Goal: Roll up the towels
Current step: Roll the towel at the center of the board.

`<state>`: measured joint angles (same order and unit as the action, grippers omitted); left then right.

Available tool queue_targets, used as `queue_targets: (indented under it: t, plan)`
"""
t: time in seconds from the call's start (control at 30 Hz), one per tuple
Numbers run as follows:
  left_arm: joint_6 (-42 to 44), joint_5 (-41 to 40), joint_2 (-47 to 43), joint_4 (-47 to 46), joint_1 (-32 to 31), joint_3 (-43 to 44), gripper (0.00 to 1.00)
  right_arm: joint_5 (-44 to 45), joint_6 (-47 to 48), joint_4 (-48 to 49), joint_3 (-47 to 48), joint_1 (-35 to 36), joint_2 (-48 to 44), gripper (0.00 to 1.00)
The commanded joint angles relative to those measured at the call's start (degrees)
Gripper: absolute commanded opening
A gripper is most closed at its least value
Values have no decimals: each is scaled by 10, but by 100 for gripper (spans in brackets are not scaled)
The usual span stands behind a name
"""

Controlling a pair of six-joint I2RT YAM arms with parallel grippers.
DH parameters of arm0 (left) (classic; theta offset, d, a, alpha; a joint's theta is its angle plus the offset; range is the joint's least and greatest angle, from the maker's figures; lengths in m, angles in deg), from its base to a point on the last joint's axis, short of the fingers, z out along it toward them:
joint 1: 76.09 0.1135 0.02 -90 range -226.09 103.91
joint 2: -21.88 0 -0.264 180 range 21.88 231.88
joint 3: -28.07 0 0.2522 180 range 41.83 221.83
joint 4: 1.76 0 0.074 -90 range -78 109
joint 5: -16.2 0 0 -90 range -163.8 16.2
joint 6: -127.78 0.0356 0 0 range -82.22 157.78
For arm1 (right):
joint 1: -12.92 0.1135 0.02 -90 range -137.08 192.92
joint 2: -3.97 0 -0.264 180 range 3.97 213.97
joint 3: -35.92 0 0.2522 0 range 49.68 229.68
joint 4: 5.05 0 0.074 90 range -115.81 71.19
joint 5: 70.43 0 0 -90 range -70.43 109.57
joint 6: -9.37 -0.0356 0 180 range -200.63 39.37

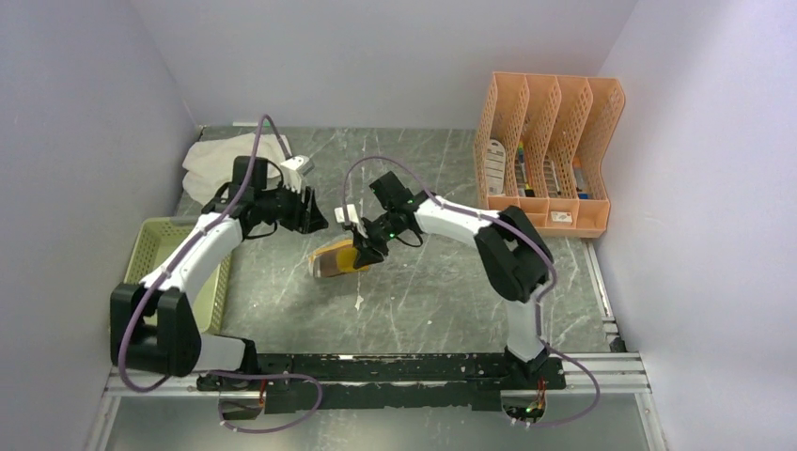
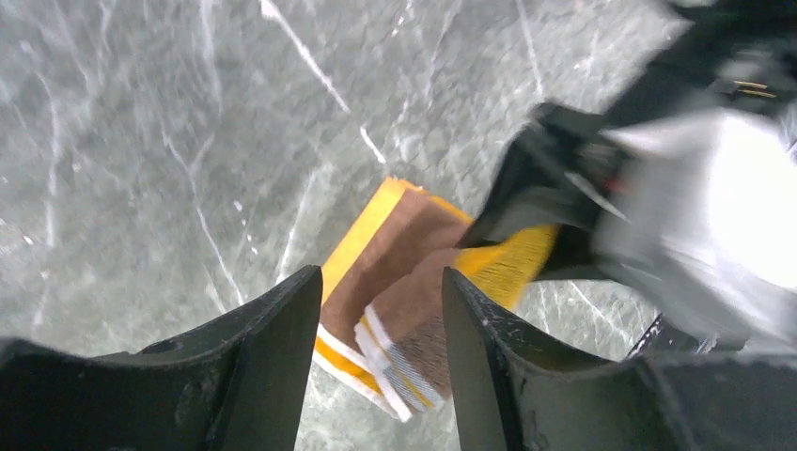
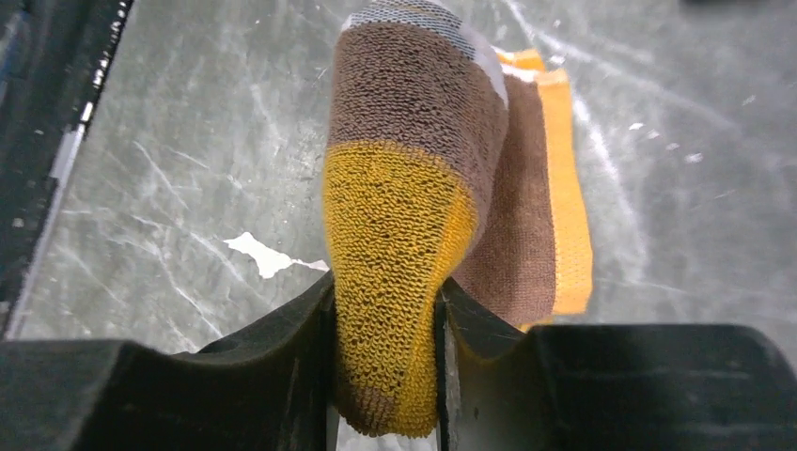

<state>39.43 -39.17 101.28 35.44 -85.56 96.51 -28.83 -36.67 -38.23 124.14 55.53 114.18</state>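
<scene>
"Pinching what, the right tool (image 3: pixel 385 310)?"

"The mustard-yellow end of the brown towel (image 1: pixel 331 263). Its jaws were pressed together on a doubled-over fold, raised off the worktop (image 1: pixel 423 301)."

"And where did the towel lie?"

"Near the middle of the worktop, a little toward the left edge. Its long axis ran from the right tool away toward that left edge, and the lower layer lay flat on the stone."

"Which arm was nearer the flat part?"

"The left. The left tool (image 2: pixel 381 282) hung spread above the towel on its far-left side, touching nothing. The cloth showed below the gap between its jaws."

"So the coming move?"

"My guess is that the roll had to travel along that axis, from the held end toward the flat end. The right tool would lead and the left would steady the cloth."

"The other towel?"

"The cream-white towel (image 1: pixel 226 160) sat crumpled in the far-left corner, well apart, not yet rolled."
</scene>
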Motion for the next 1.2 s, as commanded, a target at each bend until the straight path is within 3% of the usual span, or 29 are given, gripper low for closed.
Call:
queue_targets:
  t: [0.0,0.13,0.33,0.53,0.7,0.83,1.0,1.17]
  plan:
    - [42,45,-47,-23,4,-25,62,-116,-2,-209,98,-20,112,31]
    - [51,70,-87,-46,4,-67,63,-121,-38,-209,110,-25,144,32]
    - [63,174,-153,-85,1,-105,67,-168,-79,-224,131,-29,201,32]
    - [73,136,-150,-70,-65,-120,70,-195,-166,-173,134,-31,224,32]
    - [55,71,-84,-46,-108,-110,69,-224,-357,-8,101,-40,231,34]
    - [27,45,-30,-44,-108,-102,66,-237,-547,190,29,-51,222,37]
    - [7,12,-26,-56,-107,-107,68,-254,-764,455,-46,-72,224,38]
    - [-2,-3,5,-61,-106,-110,68,-251,-762,440,-39,-73,227,38]
